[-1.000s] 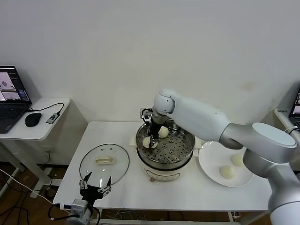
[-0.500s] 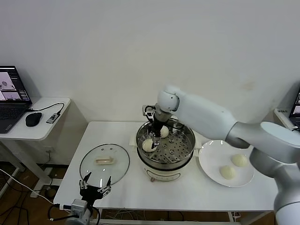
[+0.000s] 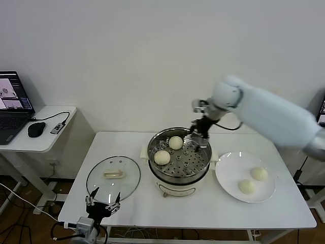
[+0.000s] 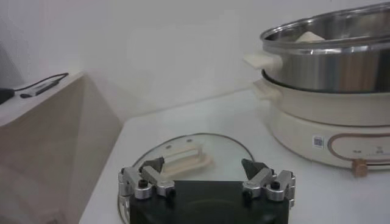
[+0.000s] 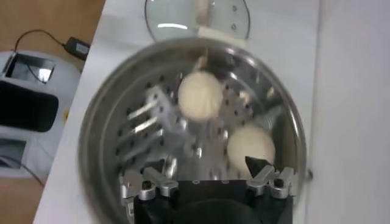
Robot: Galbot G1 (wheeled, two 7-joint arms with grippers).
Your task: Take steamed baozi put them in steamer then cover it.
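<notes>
Two steamed baozi [image 3: 168, 150] sat in the upright steamer [image 3: 203, 161] as the right end effector [image 3: 195, 135] hovered above, spread wide and empty.

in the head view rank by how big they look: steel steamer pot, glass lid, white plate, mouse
1. Round stainless-steel steamer pot, round white plate: alike.
2. Round clear glass lid, slightly smaller.
3. Black computer mouse.
</notes>
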